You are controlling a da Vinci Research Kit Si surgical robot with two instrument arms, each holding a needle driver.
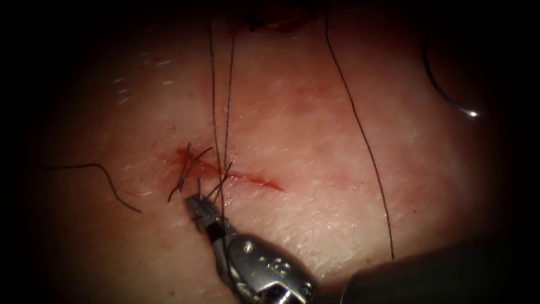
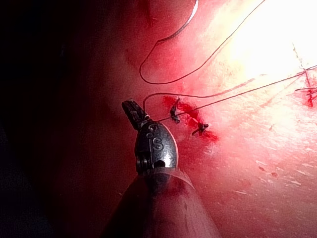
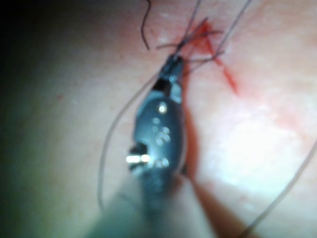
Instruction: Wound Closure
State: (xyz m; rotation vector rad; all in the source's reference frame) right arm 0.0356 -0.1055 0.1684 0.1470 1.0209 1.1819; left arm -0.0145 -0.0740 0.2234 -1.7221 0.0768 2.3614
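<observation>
On the tissue (image 1: 315, 141), the short cut (image 1: 247, 179) shows red fluid and two knots with cut ends of thread (image 1: 185, 169). My right tool (image 1: 198, 205) comes in from the lower right, its jaws shut on thread ends at the cut's left end (image 3: 173, 62). Two strands of thread (image 1: 214, 101) run from the cut to the far edge. The curved needle (image 1: 450, 101) lies free on the tissue far right of the cut, held by neither tool, also seen as needle (image 2: 190, 17). My left tool (image 2: 132, 109) has its jaws shut beside the stitched wound at the far edge, a thread (image 2: 208, 95) passing their base.
A long thread (image 1: 365, 146) crosses the tissue right of the cut. A loose piece of thread (image 1: 107, 177) lies to the left. Another stitched wound (image 1: 270, 22) sits at the far edge. The right tool's dark shaft (image 1: 439, 270) covers the lower right.
</observation>
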